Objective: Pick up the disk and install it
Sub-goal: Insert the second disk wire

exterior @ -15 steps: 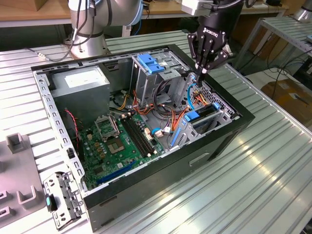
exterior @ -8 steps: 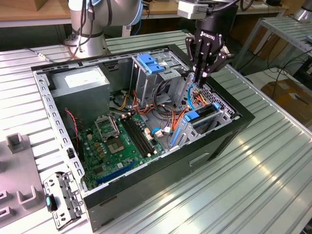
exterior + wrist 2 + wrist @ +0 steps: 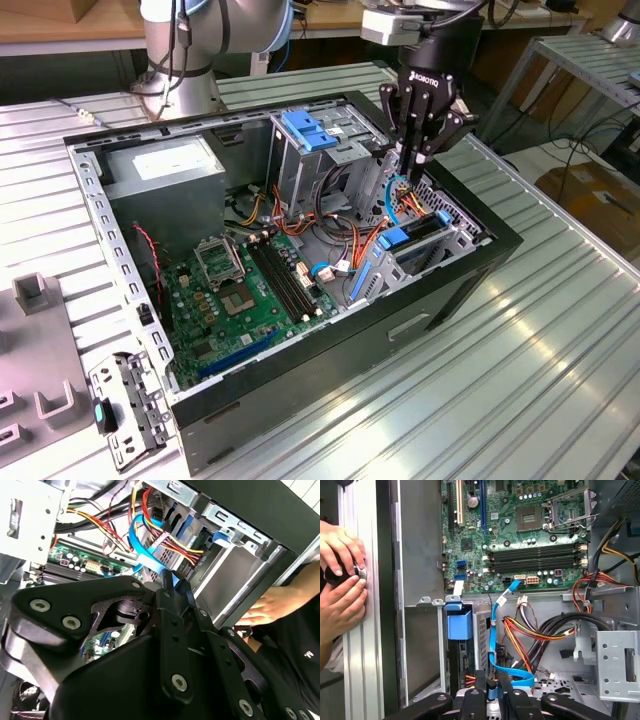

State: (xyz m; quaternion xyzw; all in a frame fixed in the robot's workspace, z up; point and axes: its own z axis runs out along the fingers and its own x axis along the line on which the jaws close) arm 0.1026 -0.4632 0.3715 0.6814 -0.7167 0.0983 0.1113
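The disk (image 3: 420, 238) lies in the low drive bay at the exterior view's right end of the open computer case (image 3: 470, 290), its blue rail end (image 3: 393, 240) facing the motherboard. The first wrist view shows that blue end (image 3: 459, 622) in the bay slot. My gripper (image 3: 408, 165) hangs inside the case just above the bay. Its fingers (image 3: 475, 700) are part open around a light blue flat data cable (image 3: 493, 630), which loops up from them. The second wrist view shows the same cable (image 3: 142, 545) at the fingertips (image 3: 169, 580).
A person's hands (image 3: 340, 580) hold a black round object at the table's edge; both hands are outside the case, away from the bay. Orange, red and yellow wire bundles (image 3: 535, 630) crowd the bay. The motherboard (image 3: 240, 290), power supply (image 3: 165, 170) and upper drive cage (image 3: 310, 150) fill the case.
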